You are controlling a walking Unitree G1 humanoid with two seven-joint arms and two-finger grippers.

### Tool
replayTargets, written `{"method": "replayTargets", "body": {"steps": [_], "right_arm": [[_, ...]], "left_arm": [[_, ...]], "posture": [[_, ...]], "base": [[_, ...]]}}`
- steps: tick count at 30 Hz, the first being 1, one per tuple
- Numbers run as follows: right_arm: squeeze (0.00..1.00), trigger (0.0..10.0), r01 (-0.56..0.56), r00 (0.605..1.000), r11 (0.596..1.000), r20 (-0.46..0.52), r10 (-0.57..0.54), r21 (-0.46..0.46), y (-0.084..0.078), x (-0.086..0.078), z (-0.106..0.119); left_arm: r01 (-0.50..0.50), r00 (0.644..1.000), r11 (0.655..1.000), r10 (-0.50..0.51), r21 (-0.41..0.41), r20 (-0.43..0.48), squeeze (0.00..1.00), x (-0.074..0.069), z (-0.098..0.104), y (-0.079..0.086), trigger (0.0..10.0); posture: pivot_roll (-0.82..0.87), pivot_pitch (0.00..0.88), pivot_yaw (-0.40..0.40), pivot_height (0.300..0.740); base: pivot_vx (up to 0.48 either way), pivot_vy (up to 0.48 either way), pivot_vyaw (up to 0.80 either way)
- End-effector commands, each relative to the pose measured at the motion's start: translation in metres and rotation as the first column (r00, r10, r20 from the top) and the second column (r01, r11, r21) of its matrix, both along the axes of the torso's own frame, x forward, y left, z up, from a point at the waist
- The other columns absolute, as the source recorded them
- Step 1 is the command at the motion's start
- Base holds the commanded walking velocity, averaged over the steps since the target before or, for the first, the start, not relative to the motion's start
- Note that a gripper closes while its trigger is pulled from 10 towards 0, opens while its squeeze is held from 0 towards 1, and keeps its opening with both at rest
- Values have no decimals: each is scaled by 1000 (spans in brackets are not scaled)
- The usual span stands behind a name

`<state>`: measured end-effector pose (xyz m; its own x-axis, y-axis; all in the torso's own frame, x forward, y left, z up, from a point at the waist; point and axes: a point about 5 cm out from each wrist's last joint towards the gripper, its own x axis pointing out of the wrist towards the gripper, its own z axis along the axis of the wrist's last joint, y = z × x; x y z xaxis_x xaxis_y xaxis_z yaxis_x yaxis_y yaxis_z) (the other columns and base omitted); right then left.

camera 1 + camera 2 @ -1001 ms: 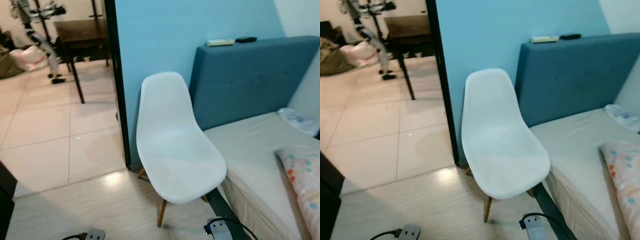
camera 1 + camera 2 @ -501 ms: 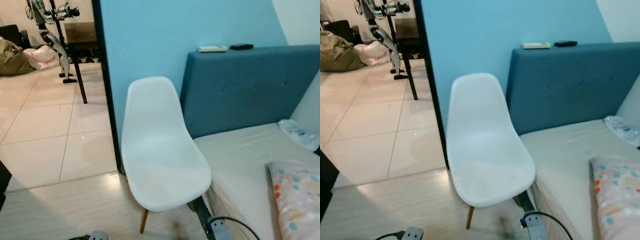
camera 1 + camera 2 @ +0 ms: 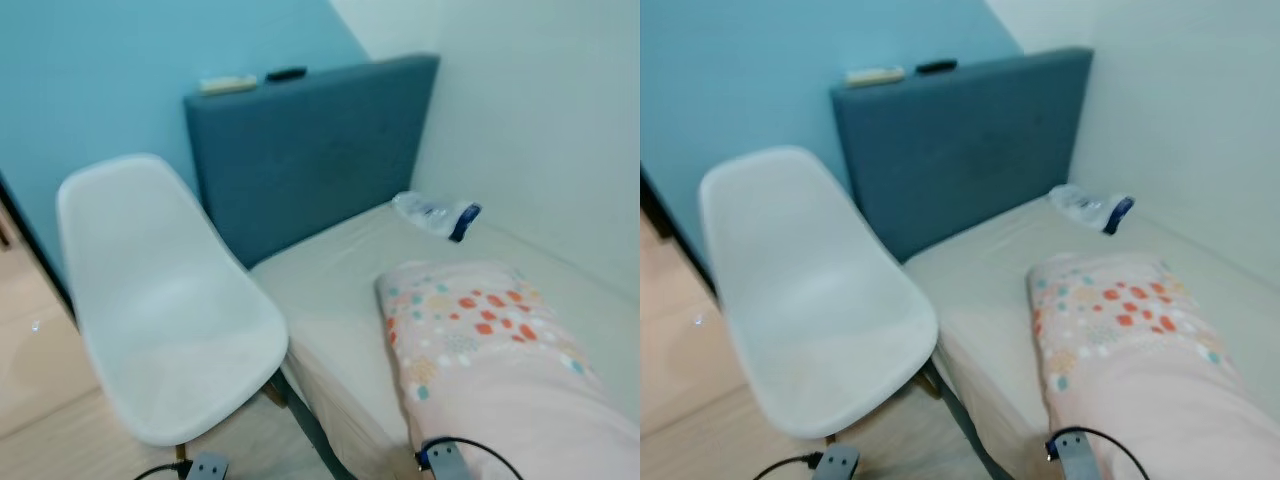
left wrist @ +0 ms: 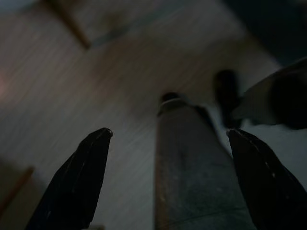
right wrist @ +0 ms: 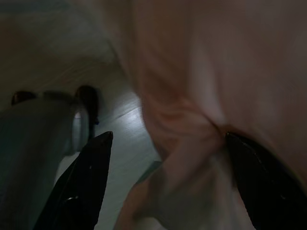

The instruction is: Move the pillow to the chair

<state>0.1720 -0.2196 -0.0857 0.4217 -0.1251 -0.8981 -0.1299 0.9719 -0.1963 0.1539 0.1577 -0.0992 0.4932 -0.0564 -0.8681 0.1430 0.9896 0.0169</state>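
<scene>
A pale pink pillow (image 3: 480, 340) with coloured dots lies on the bed (image 3: 330, 290), on my right. A white shell chair (image 3: 160, 310) on wooden legs stands to the left of the bed, against the blue wall. Its seat is bare. My left gripper (image 4: 168, 139) is open, hanging over the wood floor beside my own leg. My right gripper (image 5: 168, 139) is open too, its fingers spread next to pinkish bedding that hangs over the bed's edge. Nothing is held by either one.
A dark blue headboard (image 3: 310, 140) carries a remote (image 3: 226, 84) and a dark object (image 3: 286, 73) on top. A clear plastic bag (image 3: 436, 213) lies near the white wall. My two wrists (image 3: 445, 462) peek in along the bottom edge.
The camera has swung right: the doorway and tiled room have shrunk to a strip at the left edge, and the bed and the pillow now take up the right half. The chair has shifted left in view.
</scene>
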Motion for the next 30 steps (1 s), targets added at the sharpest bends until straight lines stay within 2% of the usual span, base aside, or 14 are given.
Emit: {"method": "replayTargets", "body": {"steps": [1, 13, 19, 22, 27, 28, 29, 30], "right_arm": [[0, 10000, -15, 1000, 1000, -7, 15, -9, 1, 0, 0], [0, 10000, -25, 1000, 999, -13, 25, -20, -1, -1, 0], [0, 10000, -36, 999, 999, -11, 36, -25, 0, 0, 0], [0, 10000, -40, 999, 999, -6, 40, -24, 1, 1, 0], [0, 10000, -39, 999, 999, -3, 39, -19, 2, 2, 0], [0, 10000, -39, 999, 999, -3, 39, -19, 2, 2, 0], [0, 10000, -39, 999, 999, -3, 39, -17, 2, 2, 0], [0, 10000, -39, 999, 999, -3, 39, -17, 3, 2, 0]], "left_arm": [[13, 1000, 1000, -13, -7, -14, 0, -3, -1, -1, 10000], [37, 999, 999, -38, -32, -24, 0, -6, -2, -8, 10000], [33, 999, 998, -34, -57, -10, 0, -3, -1, -12, 10000], [30, 999, 995, -27, -92, 42, 0, 9, 4, -19, 10000], [-10, 986, 982, 42, -187, 163, 0, 45, 22, -31, 10000], [-10, 986, 982, 42, -187, 163, 0, 45, 22, -31, 10000], [-14, 979, 980, 54, -201, 197, 0, 54, 28, -33, 10000], [-14, 976, 979, 57, -203, 209, 0, 58, 30, -33, 10000]], "posture": [[-18, 0, -5, 740], [-32, 0, -13, 740], [-33, 0, -15, 740], [-35, 0, -11, 740], [-34, 0, -8, 740], [-34, 0, -8, 740], [-34, 0, -7, 740], [-34, 0, -7, 740]], "base": [[0, 0, -738], [0, 0, -738], [0, 0, -738], [0, 0, -740], [0, 0, -738], [0, 0, -738], [0, 0, -738], [0, 0, -738]]}}
